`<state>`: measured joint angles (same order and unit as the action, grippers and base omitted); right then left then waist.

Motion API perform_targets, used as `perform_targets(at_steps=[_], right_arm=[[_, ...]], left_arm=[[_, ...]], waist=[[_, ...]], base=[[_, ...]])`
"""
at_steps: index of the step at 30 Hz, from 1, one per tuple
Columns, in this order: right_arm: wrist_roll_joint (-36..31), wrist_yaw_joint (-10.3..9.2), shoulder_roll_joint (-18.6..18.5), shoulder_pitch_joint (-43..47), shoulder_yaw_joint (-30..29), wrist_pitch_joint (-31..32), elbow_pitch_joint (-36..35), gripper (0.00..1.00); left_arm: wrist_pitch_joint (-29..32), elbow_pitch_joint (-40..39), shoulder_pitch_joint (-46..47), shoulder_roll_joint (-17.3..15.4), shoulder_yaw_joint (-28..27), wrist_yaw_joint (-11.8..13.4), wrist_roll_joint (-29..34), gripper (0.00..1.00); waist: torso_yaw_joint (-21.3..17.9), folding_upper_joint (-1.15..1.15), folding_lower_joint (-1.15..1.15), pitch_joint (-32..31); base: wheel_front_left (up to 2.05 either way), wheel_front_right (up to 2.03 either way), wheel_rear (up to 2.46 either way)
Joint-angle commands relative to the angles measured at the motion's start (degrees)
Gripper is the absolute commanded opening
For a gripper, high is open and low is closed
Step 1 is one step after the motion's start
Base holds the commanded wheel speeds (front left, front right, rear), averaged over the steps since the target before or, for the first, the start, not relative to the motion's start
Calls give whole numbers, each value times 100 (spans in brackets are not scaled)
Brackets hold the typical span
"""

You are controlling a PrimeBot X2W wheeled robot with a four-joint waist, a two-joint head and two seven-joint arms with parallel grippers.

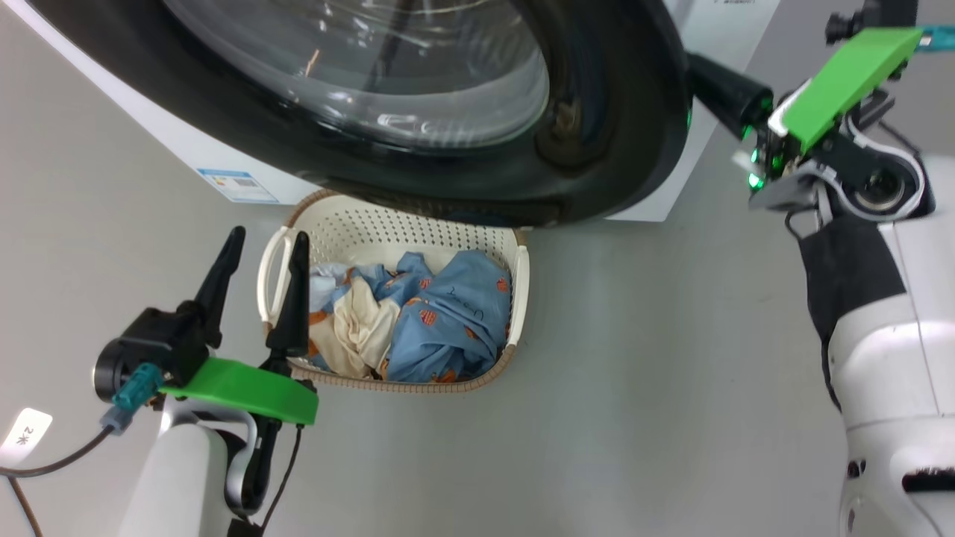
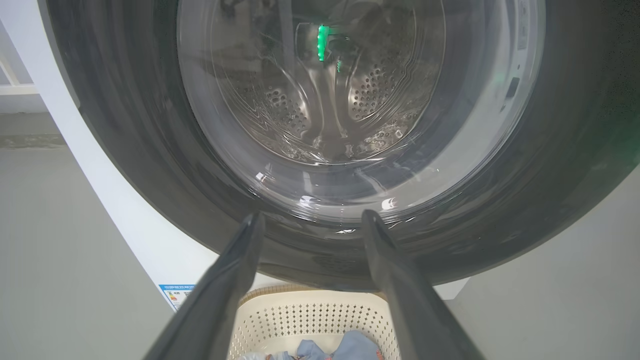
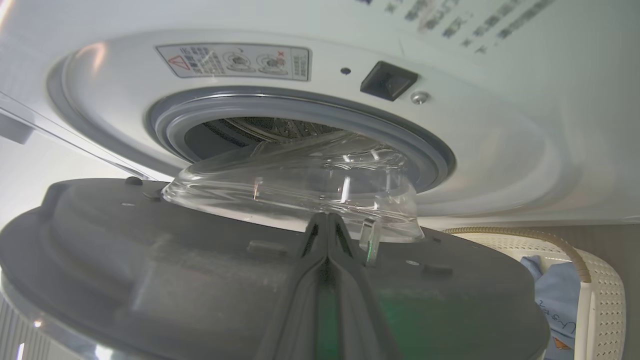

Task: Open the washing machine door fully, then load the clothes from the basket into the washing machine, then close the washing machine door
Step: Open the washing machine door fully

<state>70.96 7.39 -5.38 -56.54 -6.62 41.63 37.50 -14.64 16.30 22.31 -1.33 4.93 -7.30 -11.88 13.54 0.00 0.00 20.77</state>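
The washing machine door [image 1: 597, 149], glossy black with a clear glass bowl, stands partly swung out from the white washing machine [image 3: 500, 150]. My right gripper [image 1: 709, 74] is shut, its fingers reaching behind the door's right edge. In the right wrist view that gripper [image 3: 327, 220] lies against the door's grey inner face [image 3: 150, 280], with the drum opening [image 3: 250, 130] beyond. Below the door sits the cream basket [image 1: 395, 224] holding the clothes [image 1: 440, 321], blue with orange prints and a cream piece. My left gripper [image 1: 268, 239] is open beside the basket's left handle, holding nothing.
A blue label sticker [image 1: 239, 185] sits low on the washer's front. The basket's back edge is tucked under the door's lower rim. Grey floor [image 1: 634, 373] spreads to the right of the basket. A cable and a white tag [image 1: 26, 436] lie at the lower left.
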Motion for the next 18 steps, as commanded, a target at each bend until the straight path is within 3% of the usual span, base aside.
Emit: perform_targets(at_steps=[1,18], right_arm=[[81,10,250,156,232,100,-245,0],[675,10,250,1431,891,359,-1271,0]], left_arm=[[-36,-164,-64,-154,-200,13,52,100],[-36,-165,-399,-154,-231,-10,206,100]], waist=[[4,0,0,-103],[52,0,0,-702]], base=[[0,0,0],[0,0,0]])
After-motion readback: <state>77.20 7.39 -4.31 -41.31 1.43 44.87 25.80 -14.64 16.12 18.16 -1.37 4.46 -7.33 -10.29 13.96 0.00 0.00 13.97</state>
